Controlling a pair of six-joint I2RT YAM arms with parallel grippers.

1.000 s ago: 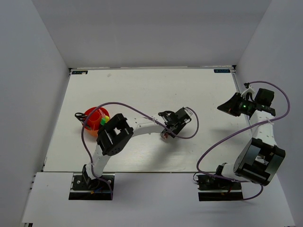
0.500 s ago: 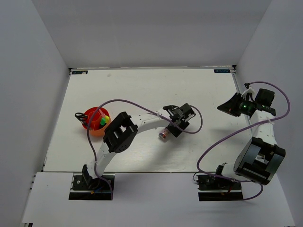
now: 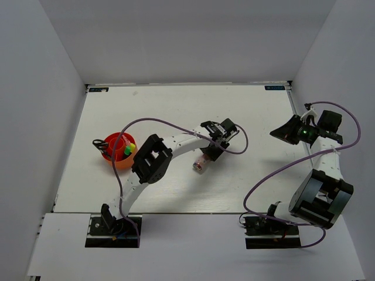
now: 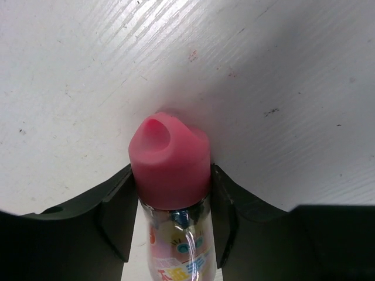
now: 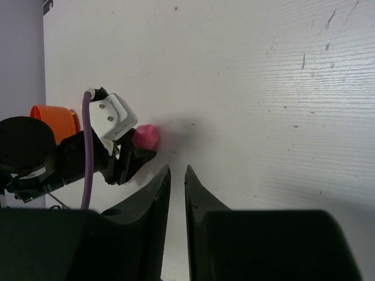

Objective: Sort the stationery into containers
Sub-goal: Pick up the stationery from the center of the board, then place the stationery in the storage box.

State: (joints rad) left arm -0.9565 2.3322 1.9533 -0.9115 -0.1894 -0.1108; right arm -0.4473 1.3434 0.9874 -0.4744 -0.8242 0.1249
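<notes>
My left gripper point(image 3: 207, 157) is shut on the pink-capped clear tube point(image 3: 200, 166) near the table's middle. In the left wrist view the black fingers point(image 4: 115, 214) clamp the tube point(image 4: 170, 161) by its pink cap, which points at the table. The orange-red cup point(image 3: 119, 151) stands at the left and holds black-handled scissors point(image 3: 97, 142) and yellow- and green-capped markers point(image 3: 130, 147). My right gripper point(image 3: 282, 133) hovers at the right edge, empty, its jaws point(image 5: 177, 175) almost touching. The right wrist view also shows the pink cap point(image 5: 145, 136) and the cup point(image 5: 55, 117).
White walls enclose the table on three sides. The left arm's purple cable point(image 3: 158, 124) arches over the table between the cup and the left gripper. The right arm's cable point(image 3: 275, 175) loops over the near right part.
The left arm's elbow has swung right and forward, and the gripper with the tube has shifted slightly left and farther away. The right arm has not moved.
</notes>
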